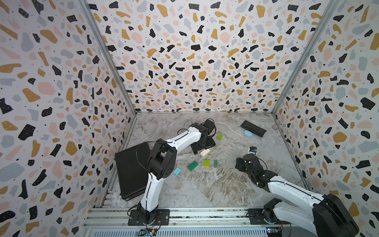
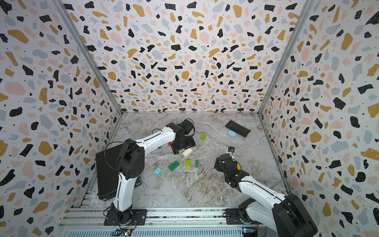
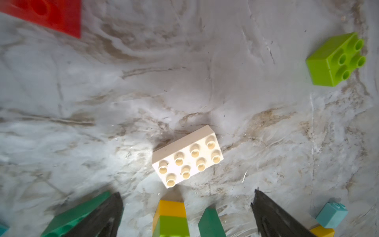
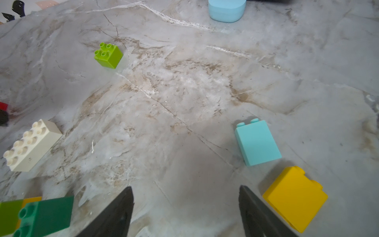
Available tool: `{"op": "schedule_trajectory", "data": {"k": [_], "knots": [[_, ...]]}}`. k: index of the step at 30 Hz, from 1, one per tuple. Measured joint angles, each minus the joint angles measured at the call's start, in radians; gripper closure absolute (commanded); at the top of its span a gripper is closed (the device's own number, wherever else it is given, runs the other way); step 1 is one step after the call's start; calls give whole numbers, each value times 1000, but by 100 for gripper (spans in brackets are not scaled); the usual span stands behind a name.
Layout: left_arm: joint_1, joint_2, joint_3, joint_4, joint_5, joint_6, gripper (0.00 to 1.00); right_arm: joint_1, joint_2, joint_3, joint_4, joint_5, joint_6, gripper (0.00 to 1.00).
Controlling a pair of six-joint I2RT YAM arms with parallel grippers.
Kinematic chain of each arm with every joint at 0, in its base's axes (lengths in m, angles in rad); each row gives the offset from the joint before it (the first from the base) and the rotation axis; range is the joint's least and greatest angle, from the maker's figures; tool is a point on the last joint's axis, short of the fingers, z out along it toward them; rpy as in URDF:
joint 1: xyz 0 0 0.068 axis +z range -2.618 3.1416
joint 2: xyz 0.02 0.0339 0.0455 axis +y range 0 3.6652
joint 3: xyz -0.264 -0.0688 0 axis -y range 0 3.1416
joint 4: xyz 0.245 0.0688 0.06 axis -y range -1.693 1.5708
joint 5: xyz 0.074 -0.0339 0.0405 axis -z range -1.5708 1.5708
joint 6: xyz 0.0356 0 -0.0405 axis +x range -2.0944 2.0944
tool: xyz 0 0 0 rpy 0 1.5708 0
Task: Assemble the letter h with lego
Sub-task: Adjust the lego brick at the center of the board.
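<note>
left pincer (image 3: 187, 192) agape | white brick (image 3: 187, 157) just ahead, untouched

Soft even light; wrist views blur near edges.

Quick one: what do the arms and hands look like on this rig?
The left arm and right arm match: white rounded links, boxy black joint housings, thin black cables looping at the joints, black base plates on the aluminium rail. The left hand and right hand each end in two black tapered fingers. No markings legible.
</note>
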Motion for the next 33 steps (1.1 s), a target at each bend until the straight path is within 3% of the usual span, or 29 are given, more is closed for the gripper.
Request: {"op": "schedule_trajectory", "data": {"k": [19, 24, 31, 33], "knots": [[-13, 103, 52, 5, 28, -68, 1, 0, 10, 0, 7, -11, 0, 19], [-14, 121, 55, 4, 28, -69, 6, 0, 10, 0, 7, -11, -2, 19], [-14, 137, 85, 0, 29, -56, 28, 0, 10, 0, 7, -11, -2, 19], [-14, 145, 101, -6, 28, -42, 29, 0, 10, 0, 7, -11, -2, 19]]}}
